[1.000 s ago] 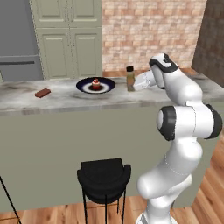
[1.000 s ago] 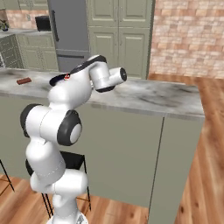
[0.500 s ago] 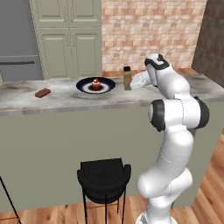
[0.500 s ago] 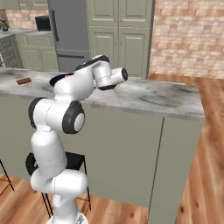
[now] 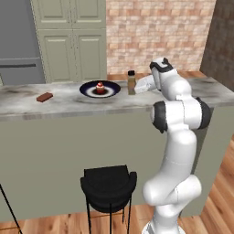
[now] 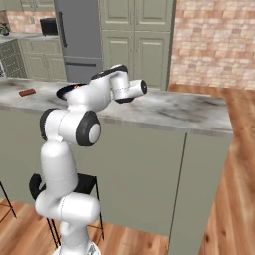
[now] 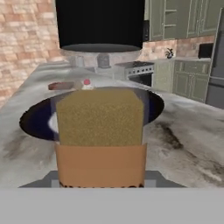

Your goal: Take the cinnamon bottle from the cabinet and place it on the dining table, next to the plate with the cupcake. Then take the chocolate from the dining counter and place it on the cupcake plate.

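the white arm rises from the floor, folds at its dark elbow and reaches forward over the dining table (image 5: pixel 68 106); the gripper (image 5: pixel 137 86) is clenched on the cinnamon bottle (image 5: pixel 131 82), which stands upright on the marble just beside the plate (image 5: pixel 109 91), at its 3 o'clock; the cupcake (image 5: pixel 99 87) sits mid-plate; the chocolate (image 5: pixel 44 97) lies well apart at the plate's 9 o'clock; the hand view has the bottle's brown powder and black cap up close, the plate behind it; the right base view has the arm in front of the plate.
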